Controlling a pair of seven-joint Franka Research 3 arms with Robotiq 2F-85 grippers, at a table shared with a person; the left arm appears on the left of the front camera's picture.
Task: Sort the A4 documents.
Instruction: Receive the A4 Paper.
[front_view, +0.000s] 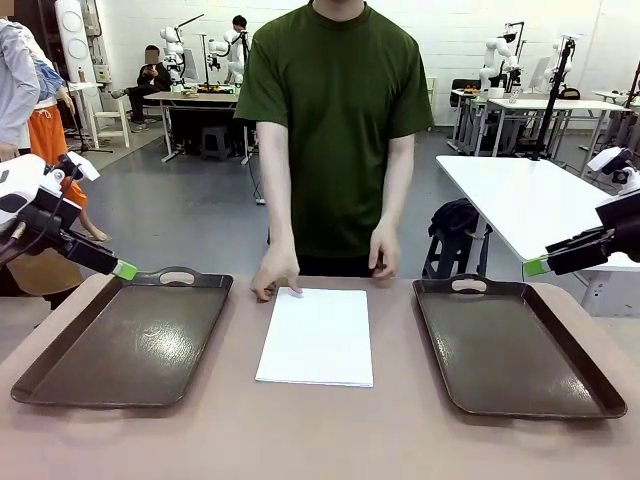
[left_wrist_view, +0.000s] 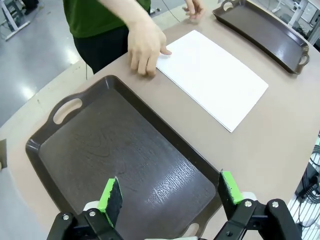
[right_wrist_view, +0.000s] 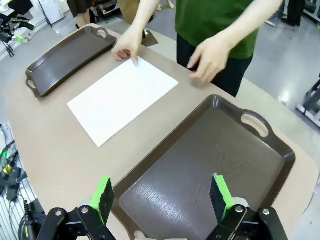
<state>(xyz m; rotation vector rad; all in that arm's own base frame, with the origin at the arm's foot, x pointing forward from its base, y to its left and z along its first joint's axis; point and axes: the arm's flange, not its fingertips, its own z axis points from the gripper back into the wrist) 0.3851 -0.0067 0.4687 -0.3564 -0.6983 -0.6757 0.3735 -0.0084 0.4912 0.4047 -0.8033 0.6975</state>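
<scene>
front view: white a4 documents (front_view: 315, 337) between two brown trays (front_view: 130, 340)

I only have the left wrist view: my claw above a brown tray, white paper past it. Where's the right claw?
Observer: The right claw hovers over the right tray, jaws open, nothing between them.
Operator: How does my own claw look from across the table?
Observer: In the front view the left claw hangs in the air by the far left corner of the left tray, off its surface.
Operator: Is the paper nearer one tray?
Observer: No. From the front, the A4 documents lie about midway between the two trays, touching neither.
</scene>
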